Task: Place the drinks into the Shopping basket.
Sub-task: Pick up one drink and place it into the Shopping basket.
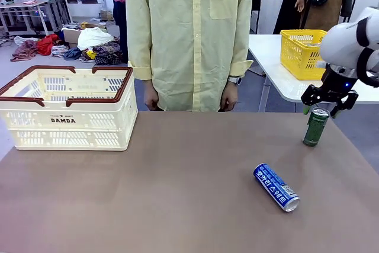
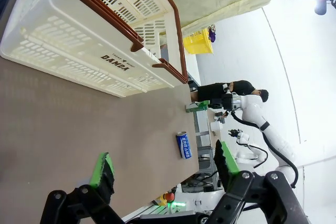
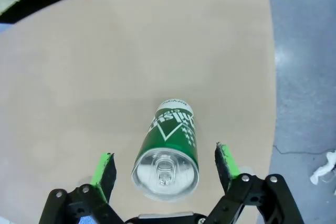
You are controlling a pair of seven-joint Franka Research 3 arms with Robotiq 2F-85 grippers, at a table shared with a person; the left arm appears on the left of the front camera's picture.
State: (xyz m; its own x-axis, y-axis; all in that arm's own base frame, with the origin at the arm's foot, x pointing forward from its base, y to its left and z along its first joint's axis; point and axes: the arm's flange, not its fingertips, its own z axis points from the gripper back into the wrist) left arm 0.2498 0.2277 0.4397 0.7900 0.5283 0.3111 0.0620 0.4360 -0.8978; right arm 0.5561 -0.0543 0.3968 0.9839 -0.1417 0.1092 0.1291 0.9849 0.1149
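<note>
We find the basket (image 1: 35,128) at the table's (image 1: 177,199) far left. The green can (image 1: 315,127) stands upright near the right edge; the blue can (image 1: 276,187) lies on its side, nearer the robot. We judge both light, rigid, slick and dentable: grip mid-body. The right gripper (image 3: 165,157) points down over the green can, jaws wide either side of its top, holding nothing. The left gripper (image 2: 163,156) gapes, empty.

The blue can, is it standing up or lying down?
Lying down. The blue can rests lengthwise on the table, one silver end showing, lettering running along it.
</note>
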